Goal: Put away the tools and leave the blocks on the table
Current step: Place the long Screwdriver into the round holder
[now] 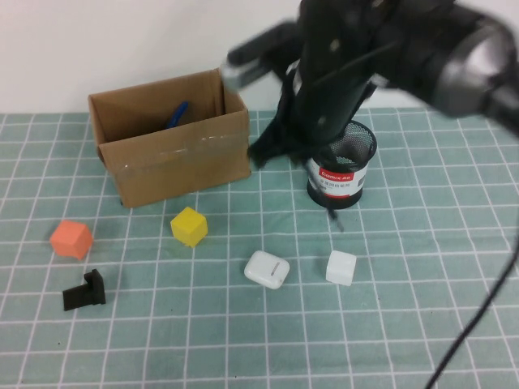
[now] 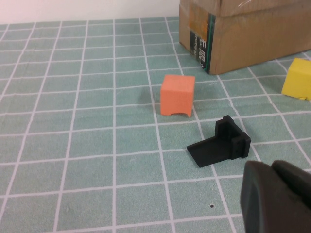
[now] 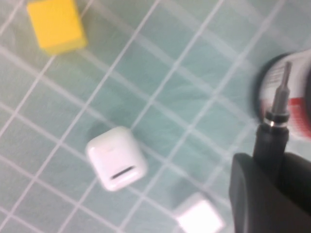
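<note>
My right gripper (image 3: 270, 162) is shut on a thin black pen-like tool (image 3: 275, 116) whose metal tip points toward a black mesh pen holder (image 1: 345, 166). In the high view the right arm (image 1: 340, 73) hangs over that holder. A blue handle (image 1: 178, 113) sticks up inside the cardboard box (image 1: 174, 162). On the table lie an orange block (image 1: 71, 239), a yellow block (image 1: 189, 225) and a white block (image 1: 341, 267). My left gripper (image 2: 271, 170) is shut and holds nothing, well above the cloth near the orange block (image 2: 178, 94). It is out of the high view.
A white earbud case (image 1: 267, 269) lies between the yellow and white blocks. A small black L-shaped bracket (image 1: 85, 292) sits in front of the orange block. The teal gridded cloth (image 1: 422, 308) covers the table.
</note>
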